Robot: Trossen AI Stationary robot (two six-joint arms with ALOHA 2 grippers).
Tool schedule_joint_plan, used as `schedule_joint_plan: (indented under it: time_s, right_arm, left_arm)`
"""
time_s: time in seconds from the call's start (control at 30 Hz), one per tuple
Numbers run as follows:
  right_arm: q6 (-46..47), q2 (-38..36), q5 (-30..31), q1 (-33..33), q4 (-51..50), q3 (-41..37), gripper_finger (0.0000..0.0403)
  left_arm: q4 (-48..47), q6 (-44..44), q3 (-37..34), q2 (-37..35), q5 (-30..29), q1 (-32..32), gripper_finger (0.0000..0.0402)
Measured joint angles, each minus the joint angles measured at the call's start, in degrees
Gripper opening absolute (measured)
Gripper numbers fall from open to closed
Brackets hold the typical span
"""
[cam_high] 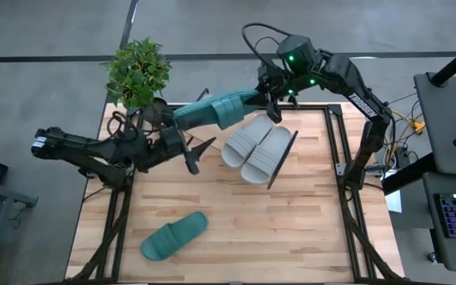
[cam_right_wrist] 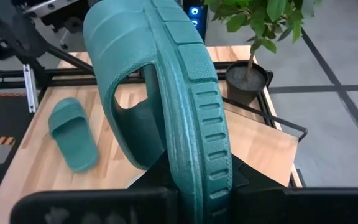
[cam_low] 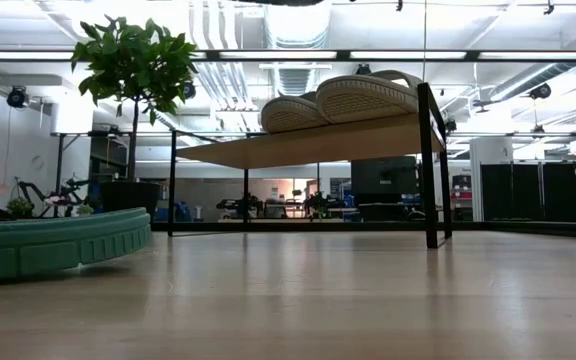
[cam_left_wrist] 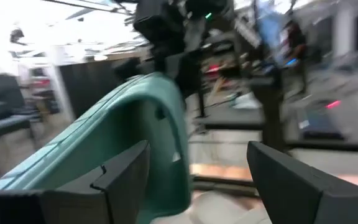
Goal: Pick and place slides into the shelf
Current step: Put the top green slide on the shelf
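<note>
Operator: Whereabouts of teal slide (cam_high: 212,111)?

Observer: Up in the air, clear of the bench (cam_high: 291,229), hanging above its edge nearest the potted plant (cam_high: 137,71). Tipped on its side, sole turned outward in the right wrist view, strap opening facing the bench.

Operator: Held by what?

Observer: By right end effector (cam_high: 274,101), fingers pressed in on one end of the sole, pinching it edge-on. Reaching in from the right edge of the bench.

Operator: And left end effector (cam_high: 190,154)?

Observer: Spread wide, gripping nothing. Sitting just beside the other end of that same slide, near the plant's corner. Slide running close along one finger in the left wrist view; touching or not, cannot tell.

Operator: Shelf (cam_low: 308,148)?

Observer: Standing toward the same edge, to the right of the plant, board slanted on its thin black frame. Carrying two grey slides (cam_high: 253,148), side by side and touching, soles down, taking up part of the board.

Operator: Anything down on the bench itself?

Observer: Second teal slide (cam_high: 172,236), lying flat, strap up, toward the corner opposite the plant along the left edge, well apart from shelf and both arms. Large and close at the side of the low view.
</note>
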Motion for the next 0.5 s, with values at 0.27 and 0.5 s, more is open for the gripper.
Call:
schedule_joint_plan:
  time_s: [0.27, 0.5]
  right_arm:
    - [-0.91, 0.04, 1.44, 0.00, 0.18, 0.00, 0.0029]
    - [-1.66, 1.08, 1.54, 0.11, 0.26, 0.00, 0.0029]
  left_arm:
    - [0.11, -4.64, -0.01, 0.85, 0.53, 2.31, 0.0254]
    - [2.23, -6.37, -0.08, 2.94, 0.79, 4.79, 0.0254]
